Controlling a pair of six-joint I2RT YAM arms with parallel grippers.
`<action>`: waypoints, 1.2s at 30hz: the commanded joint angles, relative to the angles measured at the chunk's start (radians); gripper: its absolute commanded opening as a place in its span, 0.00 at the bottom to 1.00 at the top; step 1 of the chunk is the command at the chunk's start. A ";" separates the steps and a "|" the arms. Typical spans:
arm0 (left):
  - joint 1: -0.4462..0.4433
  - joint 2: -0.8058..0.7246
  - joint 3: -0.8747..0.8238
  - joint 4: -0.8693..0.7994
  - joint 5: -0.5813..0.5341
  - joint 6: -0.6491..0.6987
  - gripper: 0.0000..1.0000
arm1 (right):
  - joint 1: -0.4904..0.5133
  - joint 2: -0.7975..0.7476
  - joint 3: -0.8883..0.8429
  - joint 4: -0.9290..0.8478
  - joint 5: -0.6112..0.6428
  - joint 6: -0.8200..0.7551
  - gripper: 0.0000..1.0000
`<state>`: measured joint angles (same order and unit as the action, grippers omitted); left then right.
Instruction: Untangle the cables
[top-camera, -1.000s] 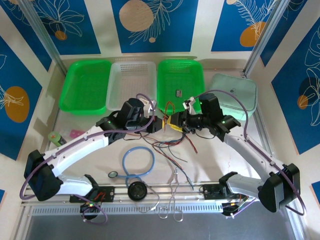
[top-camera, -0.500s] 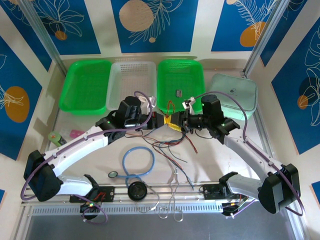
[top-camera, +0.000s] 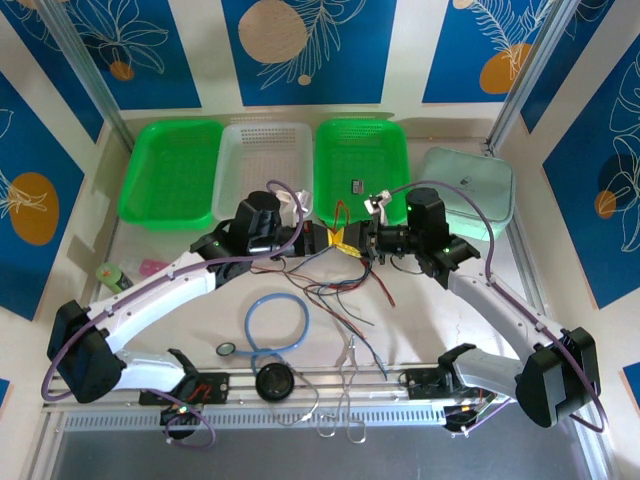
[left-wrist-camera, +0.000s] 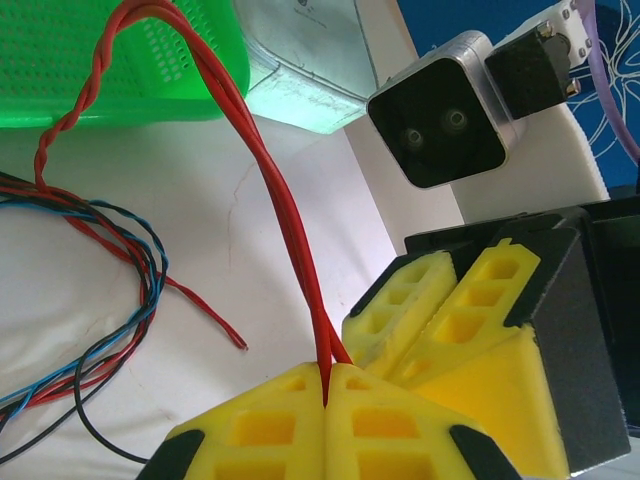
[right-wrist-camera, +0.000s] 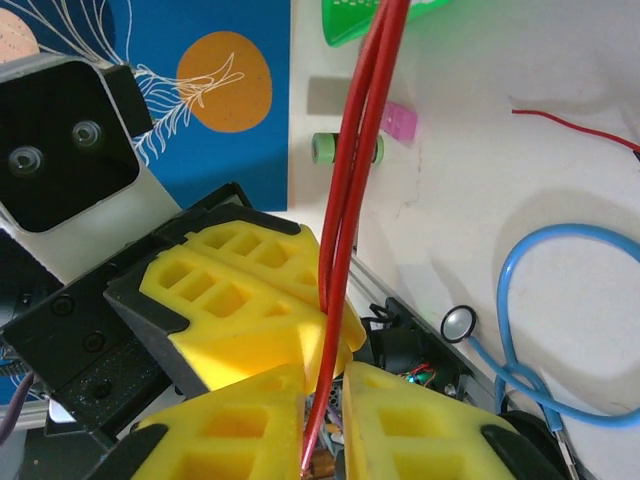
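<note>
**Cables (top-camera: 340, 295) pinched between both tools at mid-counter**

The left tool (left-wrist-camera: 328, 380) is clamped tight on a red pair (left-wrist-camera: 275, 200) of the cables. The right tool (right-wrist-camera: 325, 388) meets it tip to tip, with its jaws closing around the same red pair. Both hang over the middle of the counter (top-camera: 450, 330), just short of the green basket (top-camera: 375, 150) at the far edge. The other red, black and blue strands lie loose towards the near edge.
</note>
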<state>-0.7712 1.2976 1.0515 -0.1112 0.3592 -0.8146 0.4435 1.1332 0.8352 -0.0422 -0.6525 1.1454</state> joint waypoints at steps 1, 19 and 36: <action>0.007 -0.017 0.004 0.028 0.023 -0.012 0.00 | 0.000 -0.012 -0.011 0.049 -0.044 0.024 0.12; 0.090 -0.003 0.270 -0.295 -0.007 0.191 0.00 | -0.100 -0.116 0.147 -0.161 0.039 -0.077 0.00; 0.169 0.055 0.661 -0.595 -0.103 0.371 0.00 | -0.199 -0.169 0.405 -0.270 0.089 -0.142 0.00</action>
<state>-0.6106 1.3621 1.6802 -0.6510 0.2573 -0.4793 0.2501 0.9970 1.2022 -0.2825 -0.5751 1.0313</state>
